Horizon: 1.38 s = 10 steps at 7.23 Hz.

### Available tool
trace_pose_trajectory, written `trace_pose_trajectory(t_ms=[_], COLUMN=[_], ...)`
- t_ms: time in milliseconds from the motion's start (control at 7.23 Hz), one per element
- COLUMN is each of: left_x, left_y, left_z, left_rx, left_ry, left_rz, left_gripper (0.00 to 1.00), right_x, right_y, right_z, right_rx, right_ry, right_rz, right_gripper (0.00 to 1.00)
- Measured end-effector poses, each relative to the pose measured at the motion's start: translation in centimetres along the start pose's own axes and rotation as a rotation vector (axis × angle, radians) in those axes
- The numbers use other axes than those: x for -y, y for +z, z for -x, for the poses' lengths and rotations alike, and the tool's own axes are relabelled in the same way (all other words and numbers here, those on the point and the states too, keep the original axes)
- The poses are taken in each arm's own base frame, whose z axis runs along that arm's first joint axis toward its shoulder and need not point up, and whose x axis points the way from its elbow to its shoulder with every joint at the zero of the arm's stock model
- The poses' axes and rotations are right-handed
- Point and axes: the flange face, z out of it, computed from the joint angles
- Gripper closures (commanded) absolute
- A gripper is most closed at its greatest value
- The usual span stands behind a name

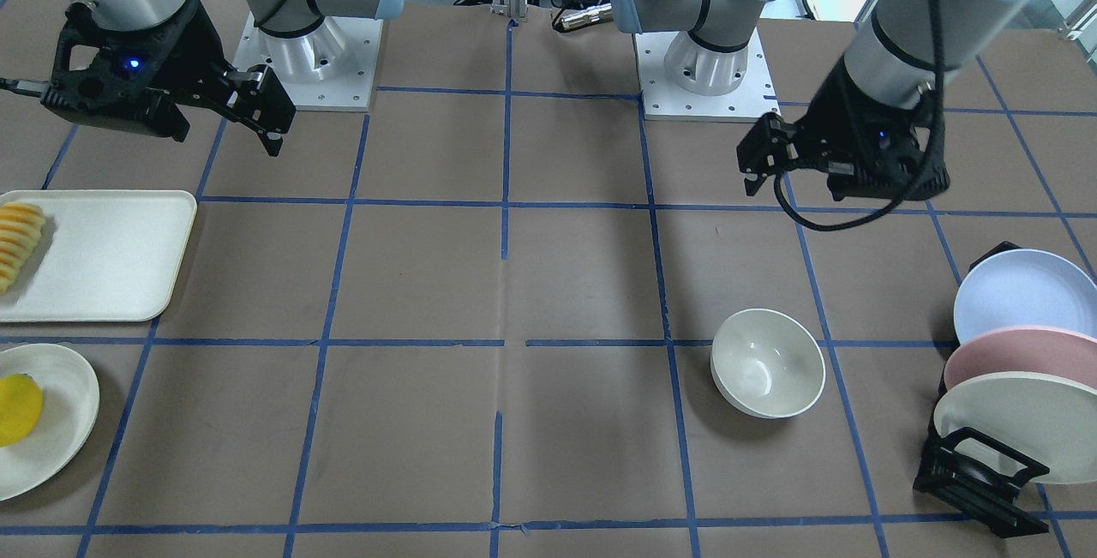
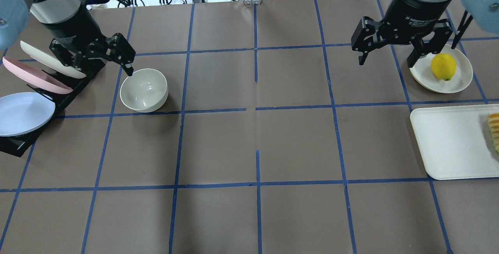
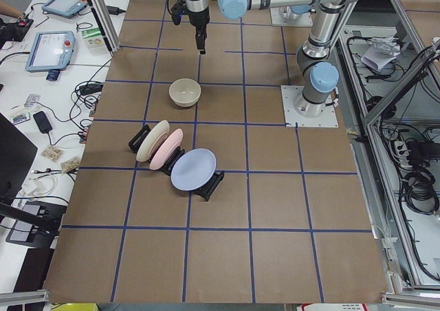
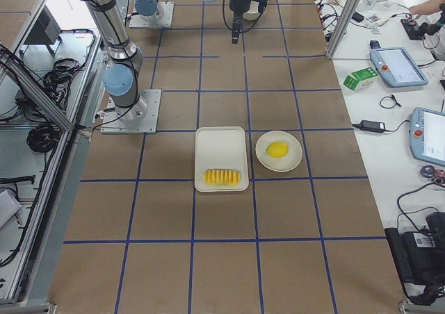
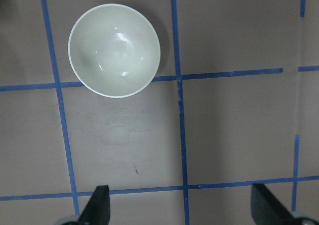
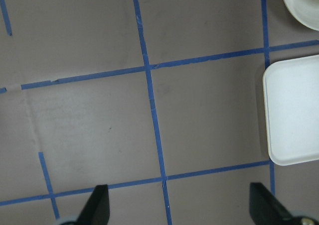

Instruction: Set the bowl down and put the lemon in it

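Note:
The cream-white bowl (image 2: 144,90) stands upright and empty on the table at my left; it also shows in the front view (image 1: 767,363) and the left wrist view (image 5: 114,50). My left gripper (image 2: 97,57) is open and empty, hovering high above the table, on my side of the bowl. The yellow lemon (image 2: 443,66) lies on a flat cream plate (image 2: 464,80) at the far right. My right gripper (image 2: 386,57) is open and empty, high in the air, well back from that plate toward me.
A black dish rack (image 2: 27,86) with white, pink and blue plates stands left of the bowl. A rectangular cream tray (image 2: 452,144) holding ridged sliced food (image 2: 494,129) lies at the right edge, nearer than the lemon's plate. Blue tape lines grid the brown table.

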Motion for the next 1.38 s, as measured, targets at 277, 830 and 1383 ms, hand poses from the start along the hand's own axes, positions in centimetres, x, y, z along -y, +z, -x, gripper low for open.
trace_pose_trajectory(t_ms=[277,830,1383], left_x=[2.5,5.8,9.8], left_y=[5.9,12.4,20.3], left_z=[6.6,9.8,10.0], left_rx=[0.015,-0.02,-0.081], left_ry=[-0.028,-0.03,-0.028], left_rz=[0.013,-0.032,-0.036], left_gripper=[0.0,0.0,0.18], right_x=[3.4,11.3,17.4], right_y=[1.3,8.2,17.7], right_z=[-4.0,-19.8,-27.8], right_rx=[-0.001,-0.015,-0.063], right_ry=[-0.024,-0.155,-0.232], right_rz=[-0.038,-0.055,-0.124], right_gripper=[0.0,0.0,0.0])
